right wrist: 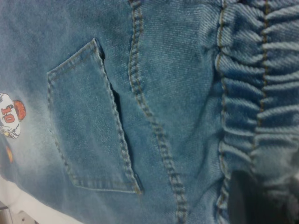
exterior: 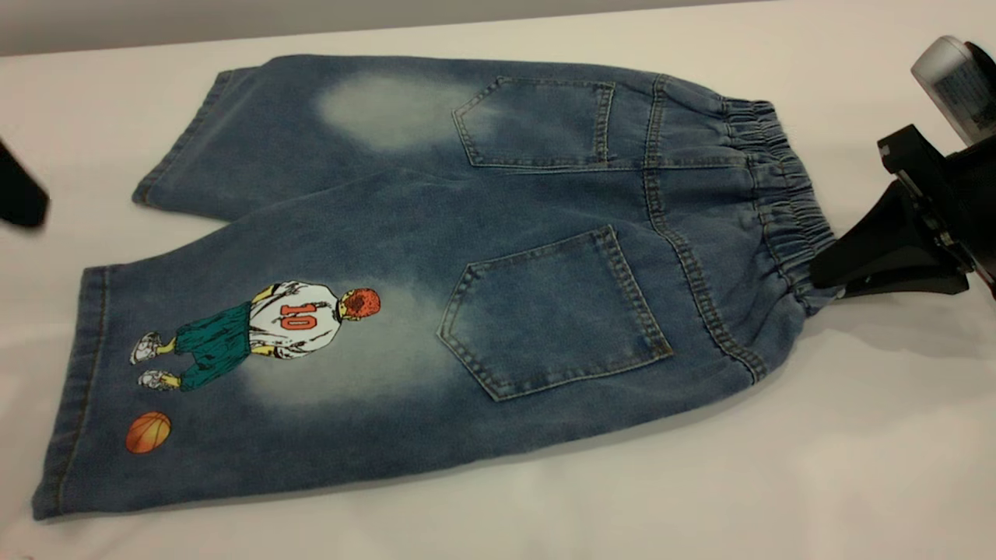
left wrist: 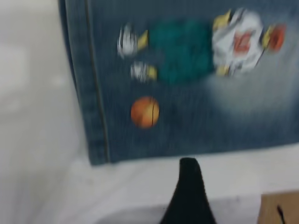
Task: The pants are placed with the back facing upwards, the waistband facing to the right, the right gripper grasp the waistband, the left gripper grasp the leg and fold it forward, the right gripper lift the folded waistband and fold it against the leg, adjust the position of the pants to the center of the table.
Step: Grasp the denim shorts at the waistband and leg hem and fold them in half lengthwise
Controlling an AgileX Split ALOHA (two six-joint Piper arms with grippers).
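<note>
The pants (exterior: 436,233) lie flat on the table (exterior: 817,467), back up, with both patch pockets showing. The waistband (exterior: 778,202) points right. The printed leg (exterior: 257,389) lies nearest the table's front, at the left. My right gripper (exterior: 821,276) is shut on the waistband's near end, where the cloth bunches; in the right wrist view one dark finger (right wrist: 243,200) presses on the ruched waistband (right wrist: 261,93). My left gripper (exterior: 19,194) hangs at the far left, clear of the pants. In the left wrist view its black tip (left wrist: 189,184) stands off the printed leg (left wrist: 196,116).
The unprinted leg (exterior: 257,132) lies towards the table's far edge (exterior: 467,27). White table surface surrounds the shorts on all sides. A brown board-like corner (left wrist: 280,210) shows in the left wrist view. The right arm's silver cylinder (exterior: 953,78) stands beyond the waistband.
</note>
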